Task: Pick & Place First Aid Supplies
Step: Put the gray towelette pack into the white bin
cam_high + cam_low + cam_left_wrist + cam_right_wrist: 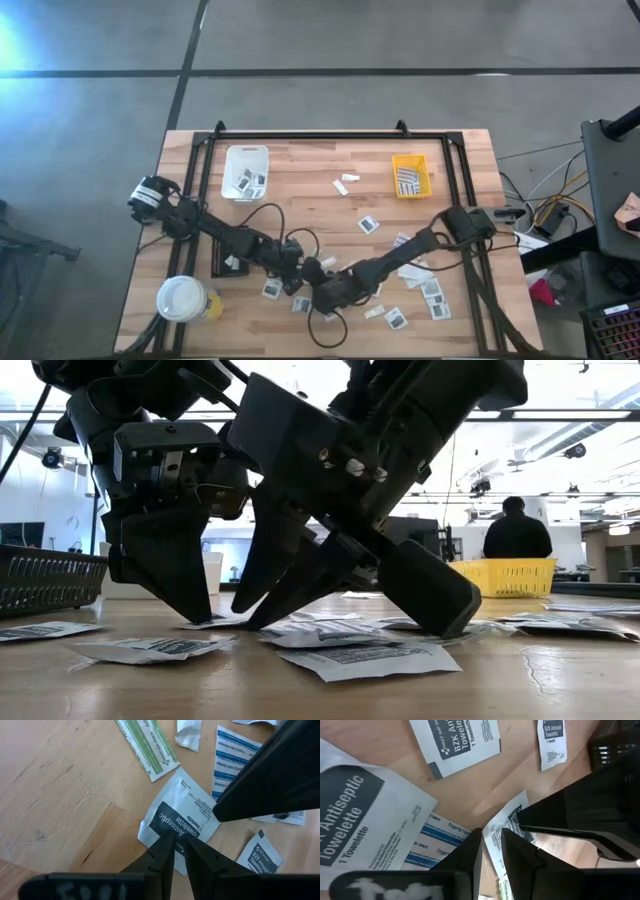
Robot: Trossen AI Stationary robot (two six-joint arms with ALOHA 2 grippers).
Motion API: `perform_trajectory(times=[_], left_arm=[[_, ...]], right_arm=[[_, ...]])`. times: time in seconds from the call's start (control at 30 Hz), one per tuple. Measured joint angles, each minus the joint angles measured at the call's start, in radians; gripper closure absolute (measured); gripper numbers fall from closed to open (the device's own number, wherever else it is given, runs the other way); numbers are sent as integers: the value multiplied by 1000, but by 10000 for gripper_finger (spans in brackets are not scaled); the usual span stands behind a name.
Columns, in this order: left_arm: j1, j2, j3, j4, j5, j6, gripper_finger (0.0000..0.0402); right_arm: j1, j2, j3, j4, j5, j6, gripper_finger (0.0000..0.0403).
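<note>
Lying flat on the pale wooden tabletop [60, 795], near its front edge: small white square packet with dark printed patch reading Antiseptic Towelette [176, 822]. Pinched at one edge between nearly closed dark fingers of left gripper [178, 846]. Met there tip to tip by right gripper [491, 837], fingers close together at the edge of the same packet; cannot tell whether clenched on anything. Scattered around: more white packets [433, 292], green-striped strip [147, 742]. Farther back: white rectangular plastic tray [245, 172] and yellow one [410, 176], both holding packets. Beside left arm: large white-lidded yellow cup [184, 299].
</note>
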Motion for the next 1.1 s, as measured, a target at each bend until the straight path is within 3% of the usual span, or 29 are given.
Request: perform_trajectory(times=[0.47, 0.73, 1.1], left_arm=[[2, 3, -41, 160, 55, 6, 337], [3, -6, -41, 162, 57, 37, 337], [3, -71, -41, 156, 17, 123, 337]], right_arm=[[1, 3, -4, 4, 27, 12, 347], [18, -1, -3, -2, 47, 11, 389], [43, -5, -2, -7, 99, 29, 394]])
